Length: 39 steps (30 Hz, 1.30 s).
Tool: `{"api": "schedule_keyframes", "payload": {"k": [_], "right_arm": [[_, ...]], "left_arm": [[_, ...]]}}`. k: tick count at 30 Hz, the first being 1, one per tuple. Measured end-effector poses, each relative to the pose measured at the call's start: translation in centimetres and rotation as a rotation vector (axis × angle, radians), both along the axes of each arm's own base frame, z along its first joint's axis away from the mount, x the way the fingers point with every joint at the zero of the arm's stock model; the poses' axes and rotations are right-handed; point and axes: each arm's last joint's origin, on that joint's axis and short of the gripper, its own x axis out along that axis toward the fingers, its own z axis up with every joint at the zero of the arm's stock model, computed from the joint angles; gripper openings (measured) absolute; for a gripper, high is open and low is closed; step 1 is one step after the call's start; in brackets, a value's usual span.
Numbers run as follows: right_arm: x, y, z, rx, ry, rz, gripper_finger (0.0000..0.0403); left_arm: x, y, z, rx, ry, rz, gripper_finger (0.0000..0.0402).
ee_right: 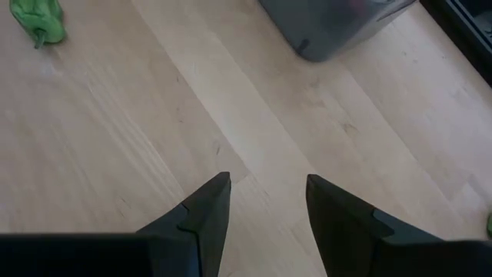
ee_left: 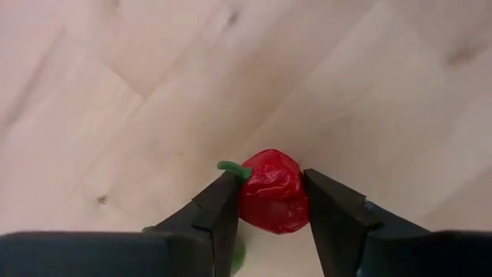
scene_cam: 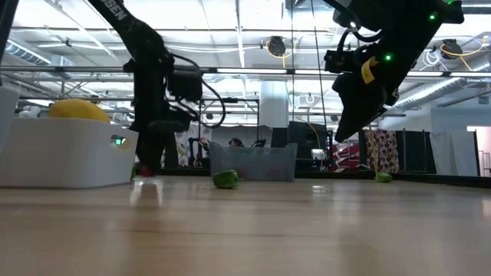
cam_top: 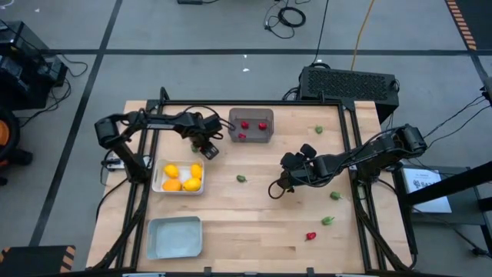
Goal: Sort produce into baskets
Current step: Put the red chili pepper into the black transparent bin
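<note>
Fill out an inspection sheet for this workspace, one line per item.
Surface: wooden table, dry.
Job's things: red pieces in grey bin; yellow fruit in white bin; blue tray empty; green pieces and one red piece loose.
Clutter: nothing seen.
Grippers: left pincer closed on a red pepper; right pincer open, empty, above the table.
Cables: on floor behind the table.
Surroundings: black box.

red pepper (ee_left: pixel 270 192) on wood, yellow rounds (cam_top: pixel 181 177) in white tray (cam_top: pixel 157 181)

A glossy, wrinkled red plastic pepper (ee_left: pixel 270 192) is pressed between matt black fingers (ee_left: pixel 219 211) above a smooth, pale wood-grain table (ee_left: pixel 115 92).
</note>
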Motion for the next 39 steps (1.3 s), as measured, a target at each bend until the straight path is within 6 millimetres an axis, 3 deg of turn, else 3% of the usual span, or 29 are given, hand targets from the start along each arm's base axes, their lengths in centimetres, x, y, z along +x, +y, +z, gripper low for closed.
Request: {"api": "schedule_keyframes", "payload": {"k": [12, 18, 24, 32, 39], "right_arm": [[0.2, 0.0, 0.1, -0.007, -0.009, 0.022, 0.0162], [0.3, 0.1, 0.1, -0.005, -0.018, 0.033, 0.0162], [0.4, 0.1, 0.1, -0.005, -0.019, 0.034, 0.0162], [0.5, 0.1, 0.2, 0.007, -0.022, 0.053, 0.0162], [0.5, 0.1, 0.2, 0.007, -0.022, 0.055, 0.0162]], "left_arm": [[5.2, -0.2, 7.3, 0.178, -0.353, -0.132, 0.0138], [7.0, 0.5, 10.0, 0.276, -0.536, -0.153, 0.0137], [8.4, 1.0, 10.0, 0.328, -0.645, -0.149, 0.0137], [9.5, 1.4, 8.1, 0.343, -0.616, -0.200, 0.0139], [10.2, 1.8, 6.6, 0.386, -0.571, -0.232, 0.0194]]}}
